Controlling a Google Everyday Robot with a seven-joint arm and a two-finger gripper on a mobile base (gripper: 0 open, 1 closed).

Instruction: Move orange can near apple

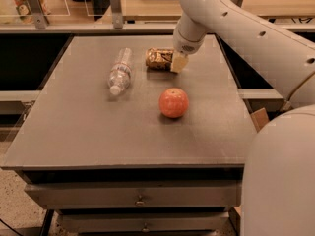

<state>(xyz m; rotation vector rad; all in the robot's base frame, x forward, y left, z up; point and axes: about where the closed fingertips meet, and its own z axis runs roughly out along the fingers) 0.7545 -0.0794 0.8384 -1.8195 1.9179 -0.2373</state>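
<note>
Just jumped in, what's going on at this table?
The robot's gripper is at the right end of the orange can, which lies on its side toward the far edge of the table. The apple sits nearer the camera, apart from the can, so the move is not yet done. A water bottle lies left of the can.

One high view, looking down over the table (74, 132), pincer (178, 63) at its far side

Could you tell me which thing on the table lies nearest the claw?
The orange can: the claw is at its right end, while the apple and bottle lie apart.
</note>
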